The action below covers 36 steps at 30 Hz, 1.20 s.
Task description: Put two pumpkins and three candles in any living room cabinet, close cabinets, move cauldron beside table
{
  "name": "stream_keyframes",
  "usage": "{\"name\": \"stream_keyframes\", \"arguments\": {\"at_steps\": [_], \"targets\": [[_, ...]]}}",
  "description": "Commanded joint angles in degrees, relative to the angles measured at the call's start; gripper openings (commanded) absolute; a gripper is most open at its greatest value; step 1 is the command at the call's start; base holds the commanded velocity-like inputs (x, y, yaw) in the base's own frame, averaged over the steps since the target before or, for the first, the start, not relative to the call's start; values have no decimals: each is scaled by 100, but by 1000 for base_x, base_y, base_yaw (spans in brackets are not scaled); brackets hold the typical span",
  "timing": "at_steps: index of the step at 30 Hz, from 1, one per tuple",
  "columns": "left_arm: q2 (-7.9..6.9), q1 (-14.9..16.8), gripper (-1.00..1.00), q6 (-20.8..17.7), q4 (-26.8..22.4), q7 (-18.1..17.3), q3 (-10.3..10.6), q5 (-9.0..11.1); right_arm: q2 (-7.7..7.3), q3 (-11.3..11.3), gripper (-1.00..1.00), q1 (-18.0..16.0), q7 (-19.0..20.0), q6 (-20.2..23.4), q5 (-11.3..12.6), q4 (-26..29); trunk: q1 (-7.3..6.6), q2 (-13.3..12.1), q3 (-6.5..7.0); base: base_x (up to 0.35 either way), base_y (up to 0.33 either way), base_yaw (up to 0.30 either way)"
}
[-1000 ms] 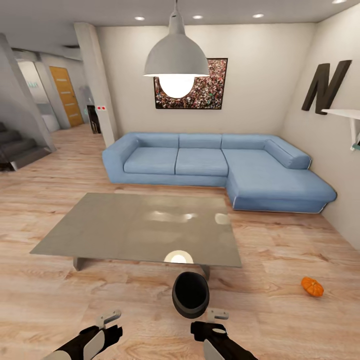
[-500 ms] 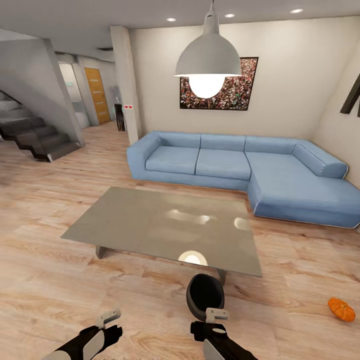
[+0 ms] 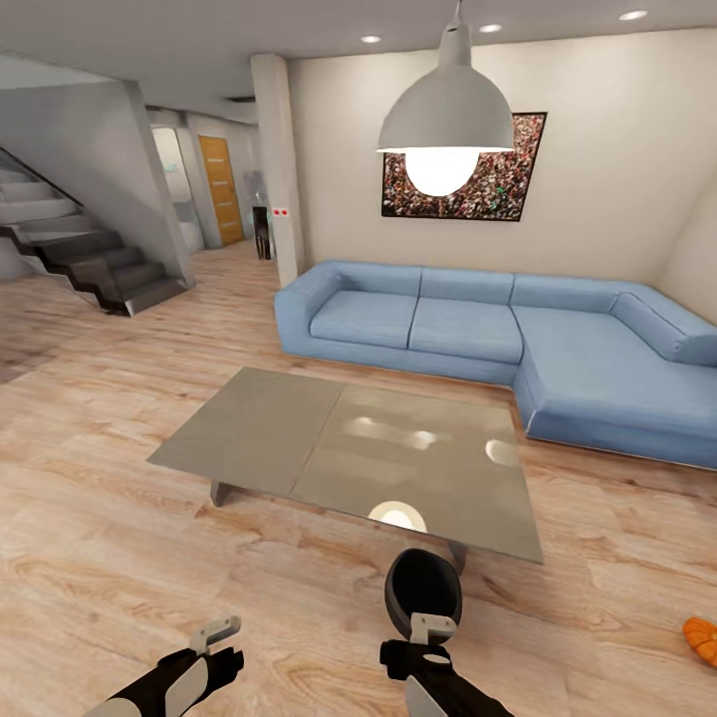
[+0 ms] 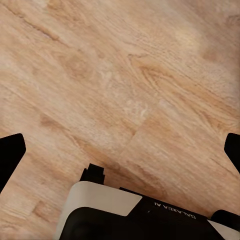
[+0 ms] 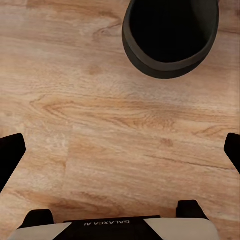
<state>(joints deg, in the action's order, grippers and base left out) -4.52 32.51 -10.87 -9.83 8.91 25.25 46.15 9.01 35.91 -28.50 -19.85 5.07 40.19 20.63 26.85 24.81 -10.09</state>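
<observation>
Camera panned left: pumpkin (image 3: 702, 639) now at right edge, stairs (image 3: 80, 261) in. Cauldron (image 3: 423, 594) on floor beside coffee table (image 3: 299, 438); right wrist sees its mouth. Both claws, left claw (image 4: 120, 150), right claw (image 5: 120, 150), released.

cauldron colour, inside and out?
Black all over, rim and interior alike; the cauldron shows best in the right wrist view, on the wood floor.

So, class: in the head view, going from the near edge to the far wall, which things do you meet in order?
Right tool → cauldron → table → sofa → picture.
</observation>
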Motion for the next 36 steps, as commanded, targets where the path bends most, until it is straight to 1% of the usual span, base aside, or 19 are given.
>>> {"name": "stream_keyframes", "arguments": {"at_steps": [1,36], "targets": [[-5,1,100,-29,-19,40,49,52,-4,48,100,-6,-47,30,25,12,3,11,-11,0,0,3],[-9,1,100,-20,-19,1,50,43,4,49,100,-6,-86,47,16,4,3,11,-11,0,0,0]]}}
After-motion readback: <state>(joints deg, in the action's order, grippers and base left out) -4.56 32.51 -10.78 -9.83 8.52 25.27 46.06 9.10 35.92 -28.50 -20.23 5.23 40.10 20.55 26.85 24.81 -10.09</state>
